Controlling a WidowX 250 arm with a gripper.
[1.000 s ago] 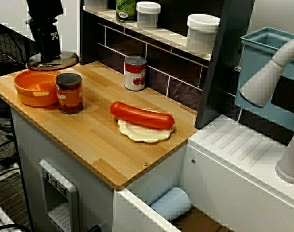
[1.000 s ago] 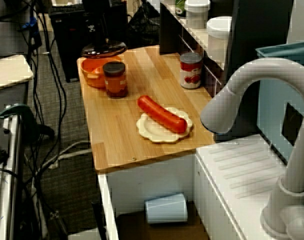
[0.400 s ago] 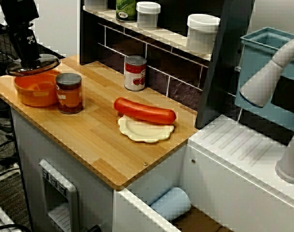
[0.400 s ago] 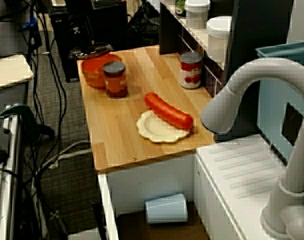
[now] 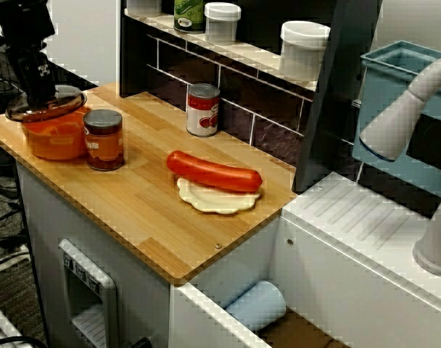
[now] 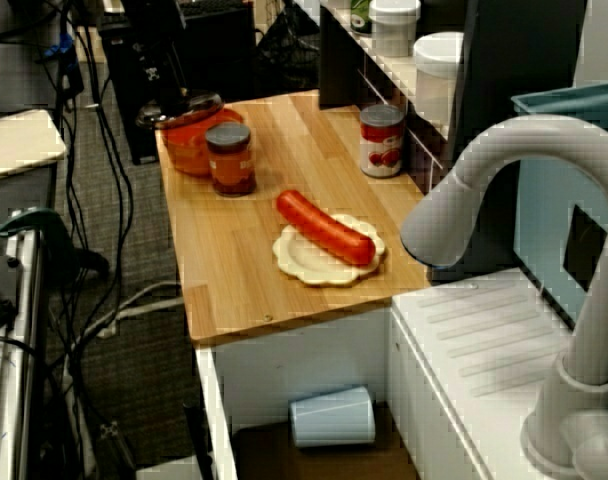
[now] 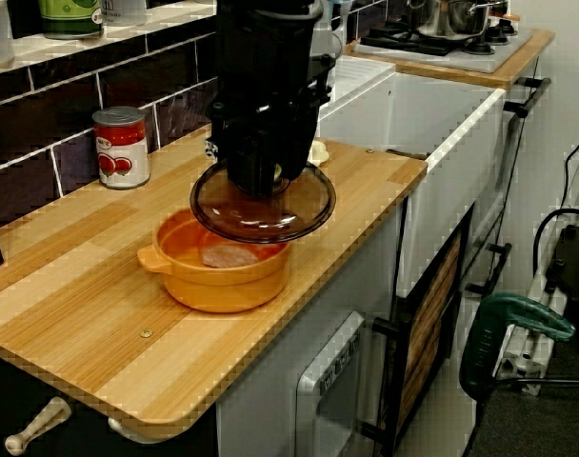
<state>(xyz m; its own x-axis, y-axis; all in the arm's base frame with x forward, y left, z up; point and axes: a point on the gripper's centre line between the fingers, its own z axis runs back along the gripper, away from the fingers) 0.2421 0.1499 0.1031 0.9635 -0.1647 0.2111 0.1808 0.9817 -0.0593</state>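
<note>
Holding the lid [image 7: 263, 205] by its centre, your gripper [image 7: 261, 176] shows in the upper middle of the close view with its fingers pressed together on the lid's handle, though the handle itself is hidden behind them. The lid is brown glass, nearly level with a slight tilt, and it hangs over the orange pot [image 7: 213, 286]. It sits off-centre toward the pot's far right rim, so the near left part of the pot is uncovered. Whether the lid's edge touches that far rim cannot be told. A pale piece [image 7: 230, 255] lies on the pot's floor. In the view across the counter, gripper [image 5: 39, 87], lid [image 5: 46, 105] and pot [image 5: 54, 138] are stacked in the upper left of the frame, at the left end of the counter [image 5: 133, 210]. By my reading you are at the stage of carrying the lid above the pot. For it to sit flush, its rim would need centring over the pot's rim and levelling before any descent. Just right of the pot stands a jar [image 5: 104, 139], close enough to watch. Farther right, a can [image 5: 203, 109] stands against the dark tiles in the upper middle. A sausage [image 5: 215, 172] lies across a plate [image 5: 213, 199] at frame centre, well apart from the gripper. A faucet [image 5: 402, 109] fills the right edge.
</note>
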